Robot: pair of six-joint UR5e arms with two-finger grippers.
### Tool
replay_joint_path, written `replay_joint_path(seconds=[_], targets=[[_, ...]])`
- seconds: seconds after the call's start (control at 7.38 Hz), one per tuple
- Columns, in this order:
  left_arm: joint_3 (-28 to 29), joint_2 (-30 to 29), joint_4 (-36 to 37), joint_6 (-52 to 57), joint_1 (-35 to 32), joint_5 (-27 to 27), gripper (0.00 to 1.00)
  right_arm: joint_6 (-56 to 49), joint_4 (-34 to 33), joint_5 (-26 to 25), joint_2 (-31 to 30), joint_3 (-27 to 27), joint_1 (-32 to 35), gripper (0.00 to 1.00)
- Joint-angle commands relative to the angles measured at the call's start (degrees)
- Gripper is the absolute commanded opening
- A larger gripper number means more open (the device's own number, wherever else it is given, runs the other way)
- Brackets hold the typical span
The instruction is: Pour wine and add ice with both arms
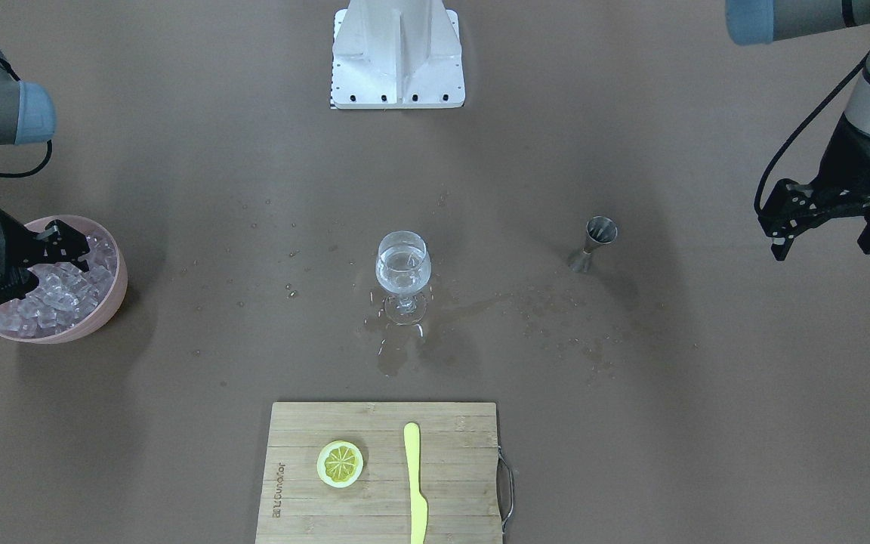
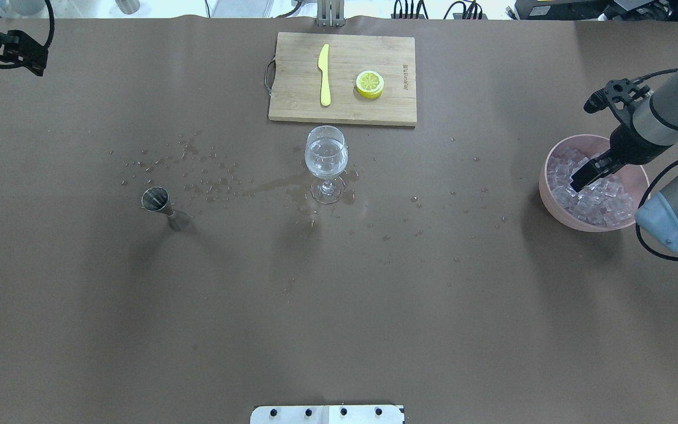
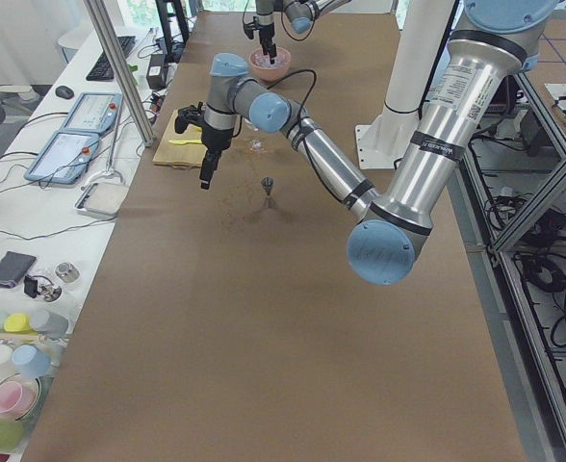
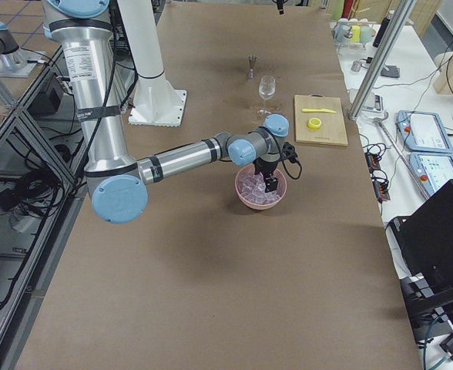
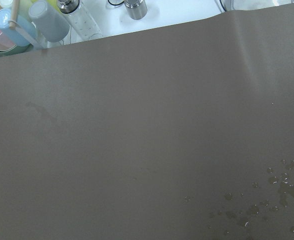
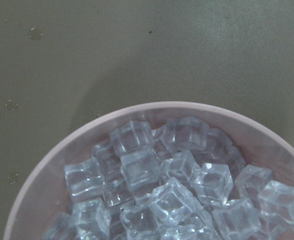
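Note:
The wine glass (image 1: 403,264) stands upright mid-table and holds clear wine; it also shows in the overhead view (image 2: 326,156). The ice (image 1: 65,291) is heaped in a pink bowl (image 1: 114,306), and fills the lower half of the right wrist view (image 6: 172,195). My right gripper (image 1: 57,268) is down in the bowl (image 2: 551,197) with its fingers open among the cubes; I cannot tell whether a cube lies between them. My left gripper (image 1: 820,230) is open and empty, raised high over the table, well away from the steel jigger (image 1: 592,243).
A bamboo cutting board (image 2: 292,100) on the far side carries a lemon half (image 2: 369,83) and a yellow knife (image 2: 323,73). Water drops and a spill (image 2: 280,185) lie around the glass and the jigger (image 2: 159,203). The white pedestal (image 1: 397,57) stands at the robot's side.

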Motion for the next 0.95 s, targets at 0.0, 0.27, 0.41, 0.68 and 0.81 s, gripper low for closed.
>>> replay_joint_path(seconds=[0.0,0.27,0.41,0.68,0.81], targets=[[0.0,0.0,-0.1,0.0,0.0,0.0,0.98,-0.6,-0.8,-0.6,-0.1,-0.2,0.0,0.79],[0.0,0.1,-0.1,0.0,0.0,0.0,0.98,-0.6,-0.8,-0.8,0.0,-0.3,-0.4,0.57],[0.1,0.2,-0.1,0.0,0.0,0.1,0.98,-0.6,-0.8,-0.8,0.1,-0.3,-0.4,0.48],[0.2,0.0,-0.1,0.0,0.0,0.0,0.98,-0.6,-0.8,-1.0,0.1,-0.2,-0.5,0.01],[0.2,0.0,0.0,-0.1,0.0,0.0,0.98,-0.9,-0.8,-1.6,0.2,0.7,0.3,0.0]])
